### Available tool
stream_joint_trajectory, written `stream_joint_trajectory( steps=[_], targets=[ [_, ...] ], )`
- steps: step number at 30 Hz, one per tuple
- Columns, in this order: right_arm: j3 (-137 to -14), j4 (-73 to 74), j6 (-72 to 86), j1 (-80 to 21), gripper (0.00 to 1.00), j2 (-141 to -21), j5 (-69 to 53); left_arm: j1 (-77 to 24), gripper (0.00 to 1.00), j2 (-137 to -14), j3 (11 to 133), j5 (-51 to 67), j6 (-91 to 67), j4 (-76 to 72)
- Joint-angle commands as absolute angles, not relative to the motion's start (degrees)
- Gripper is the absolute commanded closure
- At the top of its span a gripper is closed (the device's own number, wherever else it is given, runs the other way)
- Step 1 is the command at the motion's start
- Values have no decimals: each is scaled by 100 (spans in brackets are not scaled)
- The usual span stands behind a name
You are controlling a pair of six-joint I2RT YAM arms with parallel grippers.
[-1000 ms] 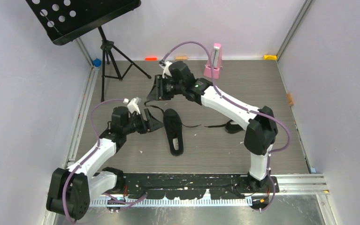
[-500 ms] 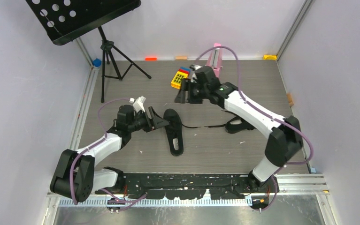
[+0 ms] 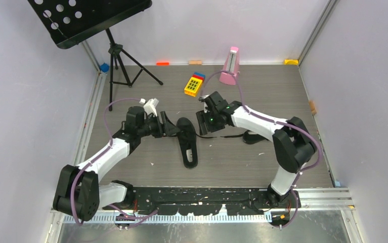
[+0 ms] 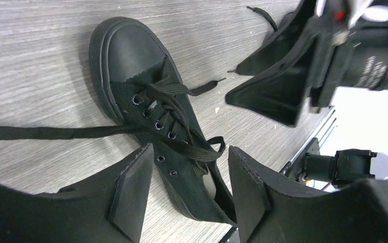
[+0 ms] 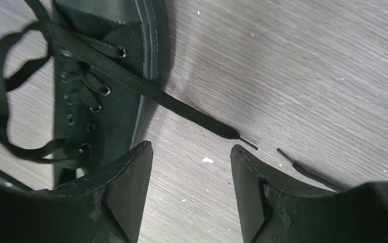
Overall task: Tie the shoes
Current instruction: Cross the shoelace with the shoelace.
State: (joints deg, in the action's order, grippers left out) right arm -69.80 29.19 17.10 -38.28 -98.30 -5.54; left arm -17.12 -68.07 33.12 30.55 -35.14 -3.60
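The right gripper [image 5: 190, 152] hangs with jaws spread and empty just over a lace end [image 5: 217, 129] lying flat on the table [image 5: 308, 76], beside the near shoe [image 5: 95, 91]. The left gripper [image 4: 189, 152] — also spread, holding nothing — hovers over that shoe's untied eyelets. The second shoe [image 3: 255, 136] lies well apart. The flat lace could slip the pads, or the crowded grippers could collide.
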Motion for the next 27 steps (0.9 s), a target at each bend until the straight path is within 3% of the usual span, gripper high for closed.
stream_joint_trajectory(
  steps=[1,17,21,22,23,27],
  targets=[
    [-7362,2860,977,-4234,36,-10194,-147,-1720,43,-6782,3611,2988,-2960,-137],
    [-7352,2521,571,-4254,48,-11120,472,-1715,45,-7165,3628,3512,-2882,-752],
    [-7277,2421,708,-4254,89,-10995,219,-1714,45,-7319,3685,3623,-2922,-883],
    [-7217,2364,746,-4253,95,-10880,162,-1714,45,-7354,3709,3653,-2924,-894],
    [-7142,2321,774,-4248,99,-10757,109,-1718,45,-7384,3735,3682,-2922,-896],
    [-6848,2206,977,-4216,100,-10036,154,-1722,45,-7515,3847,3775,-2926,-820]
  ],
)
